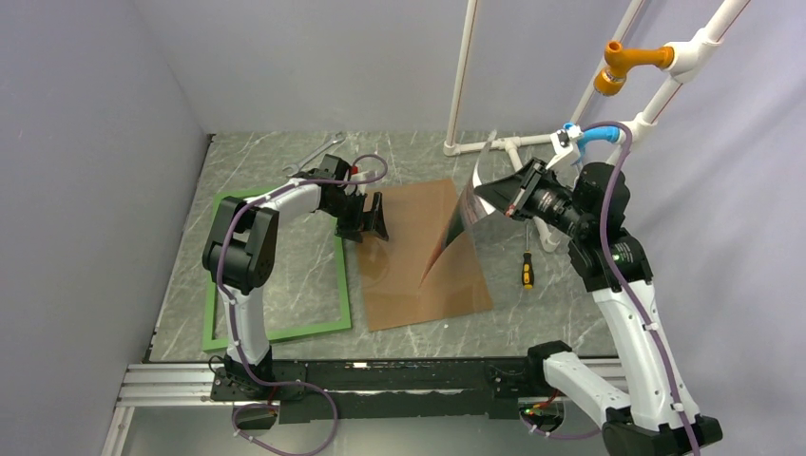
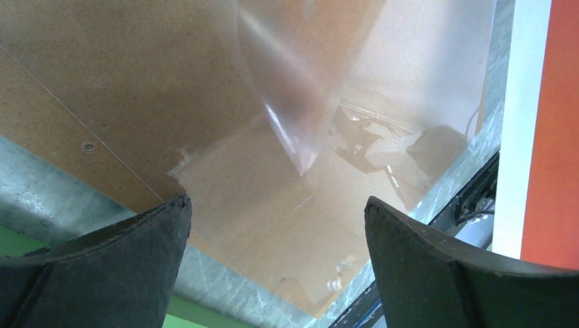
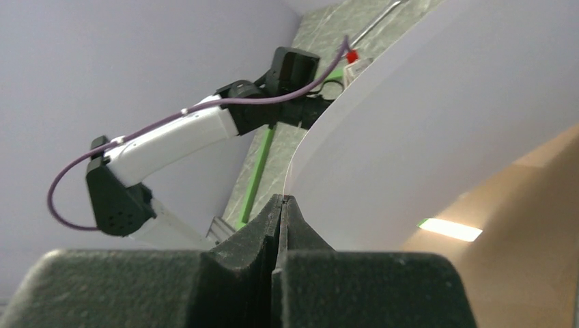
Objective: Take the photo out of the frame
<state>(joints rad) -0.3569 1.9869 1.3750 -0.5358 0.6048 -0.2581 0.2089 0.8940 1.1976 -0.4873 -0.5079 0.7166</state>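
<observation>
The green frame (image 1: 285,332) lies flat at the left of the table, with bare table showing inside it. My right gripper (image 1: 485,195) is shut on one edge of the photo (image 1: 463,223) and holds it up, curved, with its low end on the brown backing board (image 1: 418,285). In the right wrist view the jaws (image 3: 281,199) pinch the photo's white back (image 3: 444,123). My left gripper (image 1: 377,223) is open and empty over the board's left edge. In the left wrist view its fingers (image 2: 136,260) stand wide apart above the board (image 2: 123,89); the photo's orange face (image 2: 553,130) shows at the right.
A yellow-handled screwdriver (image 1: 526,271) lies right of the board. A wrench (image 1: 314,157) lies at the back left. White pipes (image 1: 494,142) stand at the back right. Walls close the left and back. A frame rail shows in the right wrist view (image 3: 256,178).
</observation>
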